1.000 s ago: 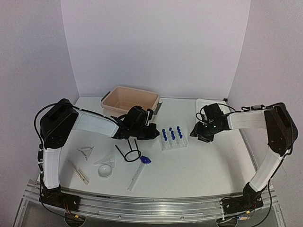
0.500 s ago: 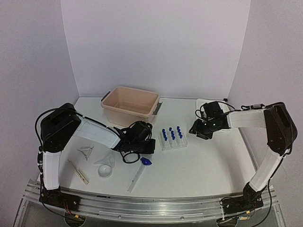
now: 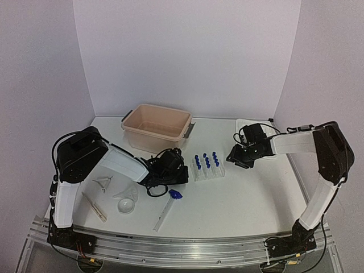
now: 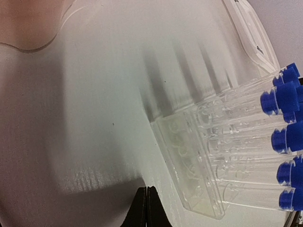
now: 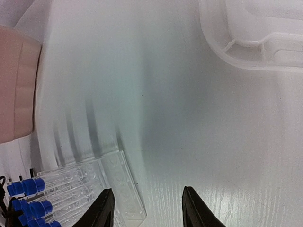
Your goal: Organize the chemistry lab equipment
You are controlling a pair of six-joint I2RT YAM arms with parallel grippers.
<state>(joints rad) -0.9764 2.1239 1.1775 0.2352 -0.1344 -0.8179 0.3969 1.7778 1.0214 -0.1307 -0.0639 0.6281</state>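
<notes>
— What's mid-frame?
— A clear rack [image 3: 208, 170] of blue-capped tubes [image 3: 205, 161]. The left gripper [image 3: 182, 176] sits just left of it, seemingly shut; the right gripper [image 3: 231, 160] just right. Beige tub [image 3: 153, 140] above.

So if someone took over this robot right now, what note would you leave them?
Left gripper: shut, nothing seen in it, low beside the rack of blue-capped tubes.
Right gripper: open, empty, on the rack's other side.
Ring stand, funnel, wooden clamp and graduated cylinder lie loose at front left.
Done: tubes stand in the rack.
To do: loose items unsorted; tub empty.
</notes>
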